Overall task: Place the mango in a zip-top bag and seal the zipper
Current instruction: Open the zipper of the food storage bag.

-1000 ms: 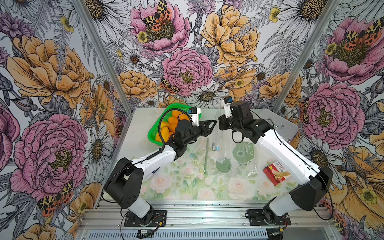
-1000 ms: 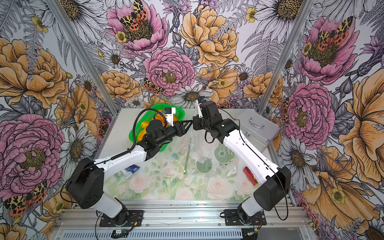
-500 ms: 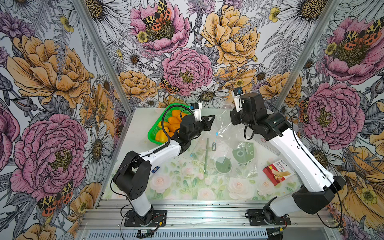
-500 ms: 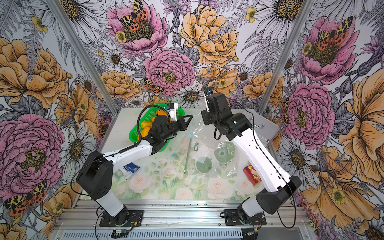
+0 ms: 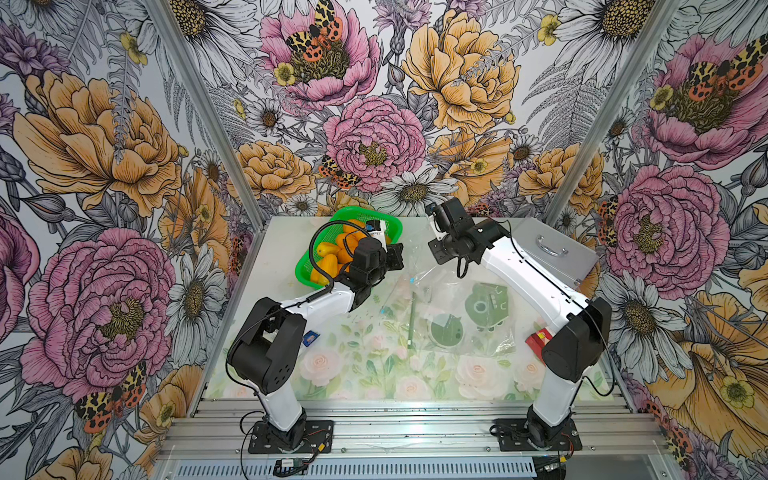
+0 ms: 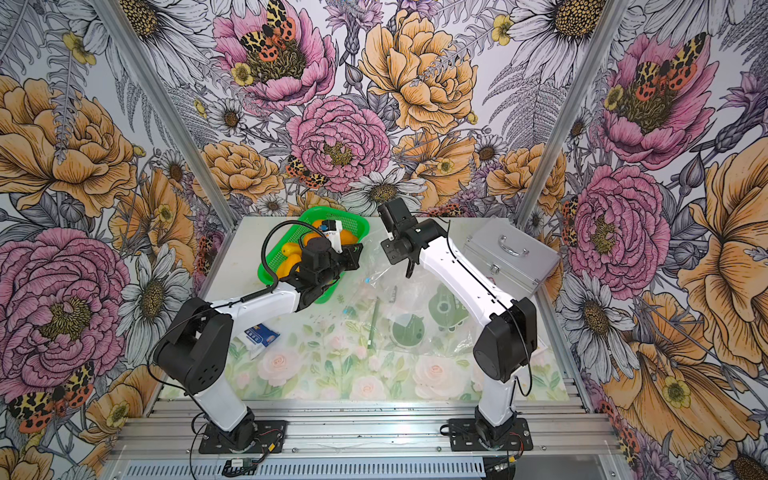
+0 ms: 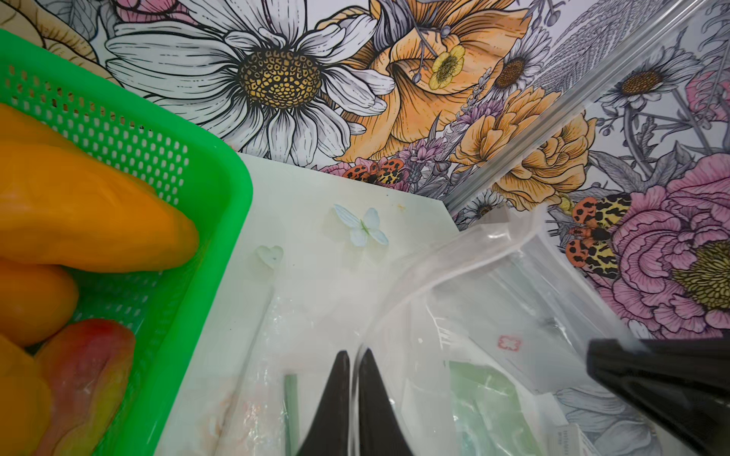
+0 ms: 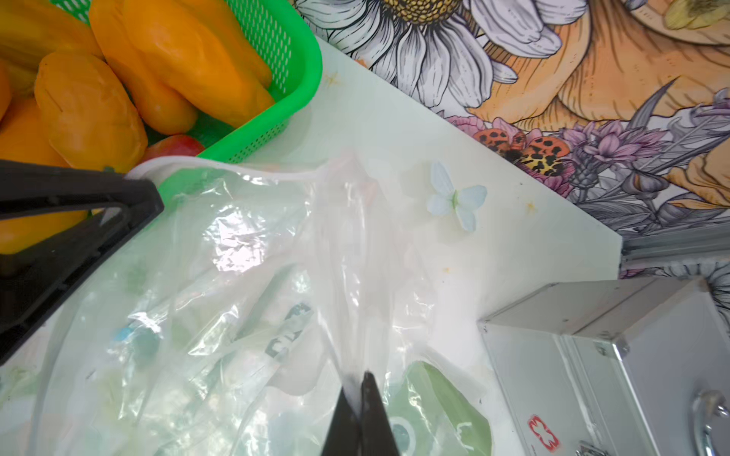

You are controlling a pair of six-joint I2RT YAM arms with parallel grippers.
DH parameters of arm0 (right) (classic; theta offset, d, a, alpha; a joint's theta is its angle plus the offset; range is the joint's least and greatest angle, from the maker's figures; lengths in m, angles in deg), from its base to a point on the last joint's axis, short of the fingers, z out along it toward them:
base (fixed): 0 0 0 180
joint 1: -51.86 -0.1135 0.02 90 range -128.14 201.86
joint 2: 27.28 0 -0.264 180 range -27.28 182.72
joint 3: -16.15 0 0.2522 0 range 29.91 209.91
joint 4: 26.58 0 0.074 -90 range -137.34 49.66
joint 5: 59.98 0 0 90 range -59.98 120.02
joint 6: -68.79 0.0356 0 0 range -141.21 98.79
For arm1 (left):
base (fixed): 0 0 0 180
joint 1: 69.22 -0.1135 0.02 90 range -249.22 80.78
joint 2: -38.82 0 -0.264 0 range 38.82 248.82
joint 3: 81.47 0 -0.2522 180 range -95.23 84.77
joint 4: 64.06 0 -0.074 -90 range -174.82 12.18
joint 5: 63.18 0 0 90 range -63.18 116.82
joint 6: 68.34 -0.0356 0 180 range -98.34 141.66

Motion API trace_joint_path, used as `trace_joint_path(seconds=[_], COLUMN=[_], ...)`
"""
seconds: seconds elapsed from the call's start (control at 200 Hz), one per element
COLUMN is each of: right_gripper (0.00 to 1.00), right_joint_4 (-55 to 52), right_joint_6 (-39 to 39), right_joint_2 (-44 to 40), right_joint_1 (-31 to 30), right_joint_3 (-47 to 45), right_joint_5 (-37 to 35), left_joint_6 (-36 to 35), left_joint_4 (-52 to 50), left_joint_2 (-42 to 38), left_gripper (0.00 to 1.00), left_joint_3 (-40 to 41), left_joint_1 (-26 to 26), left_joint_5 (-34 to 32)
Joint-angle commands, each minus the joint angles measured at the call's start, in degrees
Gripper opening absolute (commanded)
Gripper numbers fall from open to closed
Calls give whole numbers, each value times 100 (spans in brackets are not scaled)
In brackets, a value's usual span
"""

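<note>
As the left gripper and right gripper clamp the bag, mangoes fill the basket at its ten o'clock.

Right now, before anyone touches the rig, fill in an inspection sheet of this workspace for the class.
Surface: table, pale with a floral mat, faint stains.
Job's things: mangoes all in the green basket; zip-top bag mouth spread, no mango inside.
Clutter: silver case, red box, blue packet, green-printed packets under or inside film, cannot tell.
Grippers: left gripper and right gripper each shut on the bag.
Cables: black cable loops above the basket.
Surroundings: floral walls; metal frame posts and a rail.
</note>
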Motion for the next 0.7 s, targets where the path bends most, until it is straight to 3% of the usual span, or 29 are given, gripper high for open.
trace_joint_path(seconds=[0.0, 0.07, 0.32, 0.45, 0.555, 0.691], right_gripper=[0, 0, 0, 0, 0, 0], right_joint_4=[178, 267, 324, 328, 328, 328], right_joint_6=[204, 255, 282, 292, 287, 301], right_joint_2=[43, 152, 476, 516, 515, 516], right_joint_1=[13, 12, 7, 12, 11, 12], right_joint_3=[356, 425, 813, 831, 785, 721], right_joint_5=[493, 650, 924, 897, 856, 805], left_joint_6=[-311, -300, -121, 199, 284, 558], left_joint_4=[-33, -62, -68, -78, -81, -78], left_joint_2=[-238, -330, -556, -558, -632, -952], left_gripper=[14, 19, 80, 92, 98, 99], left_joint_3=[84, 111, 83, 158, 230, 425], left_joint_1=[-23, -68, -46, -13, 124, 293], left_joint_5=[-292, -332, 484, 896, 845, 55])
